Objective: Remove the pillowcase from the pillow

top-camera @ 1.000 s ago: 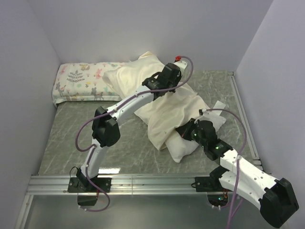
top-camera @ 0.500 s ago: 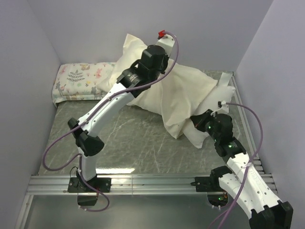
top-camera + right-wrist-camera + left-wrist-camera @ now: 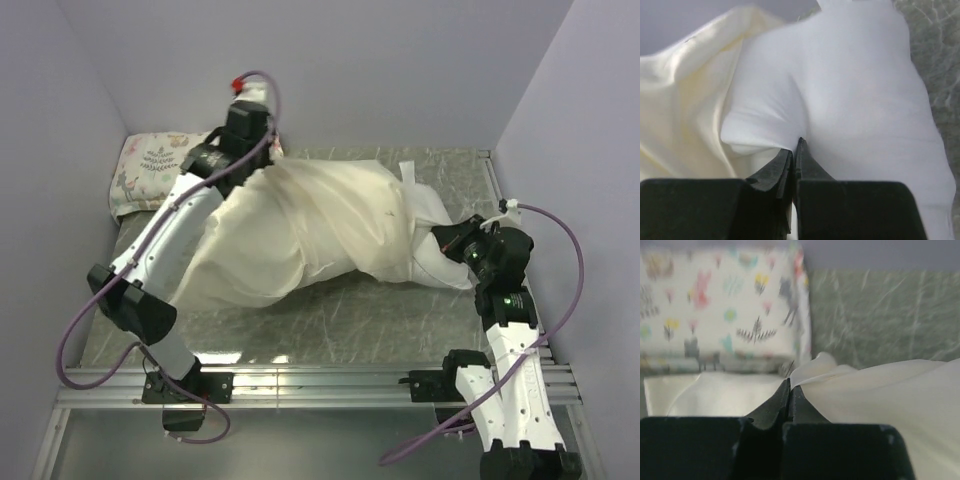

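Across the table (image 3: 330, 320), stretched left to right: pillowcase (image 3: 300, 235), over most of pillow (image 3: 447, 268). Pinched shut on its far-left end, left gripper (image 3: 790, 390); on white pillow end at right, right gripper (image 3: 796, 145). May slip from either thin pinch under a stronger pull.

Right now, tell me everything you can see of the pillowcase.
The pillowcase is cream, faintly glossy, thin and wrinkled, stretched across the table from back left to right. The left pincer is shut on its far-left edge; its right end sleeves the white pillow, which the right pincer pinches.
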